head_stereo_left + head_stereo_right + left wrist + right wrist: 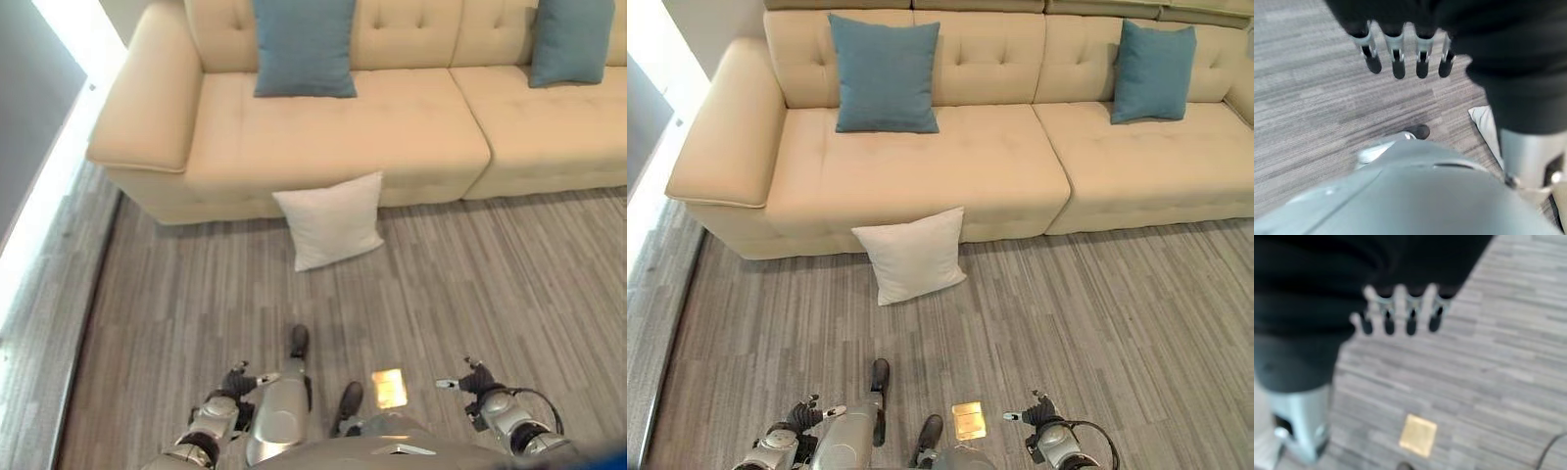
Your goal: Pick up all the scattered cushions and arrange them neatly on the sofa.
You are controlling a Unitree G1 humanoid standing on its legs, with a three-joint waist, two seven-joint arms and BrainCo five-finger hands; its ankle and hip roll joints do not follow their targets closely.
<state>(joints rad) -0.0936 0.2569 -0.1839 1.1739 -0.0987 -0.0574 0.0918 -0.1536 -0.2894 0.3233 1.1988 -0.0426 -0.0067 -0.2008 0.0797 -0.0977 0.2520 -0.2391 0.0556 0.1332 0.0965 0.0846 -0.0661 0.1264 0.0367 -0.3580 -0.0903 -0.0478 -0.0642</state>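
Leaning against the front of the long beige tufted leather sofa (921,166), the square white fabric cushion (912,255) stands tilted on the grey wood-plank floor (1097,323), its top edge resting on the sofa's base below the left seat; it looks like the one scattered piece left to gather. Two square teal fabric cushions already sit upright against the backrest, the left teal cushion (885,73) on the left seat and the right teal cushion (1154,71) on the right seat, likely propped there so they stay tidy and leave the seat between them free for the white one. Low in the head views, the left hand (801,415) and the right hand (1042,412) hang at the robot's sides, well apart from the white cushion, which lies ahead of them and nearer the left hand. Seen from each wrist, the fingers (1396,58) of the left hand and those of the right hand (1400,313) hang straight and relaxed, holding nothing over bare floor. A small square brass plate (968,419) is set in the floor between the hands. Judging by this, the robot must step closer and reach down before any grasp is possible.
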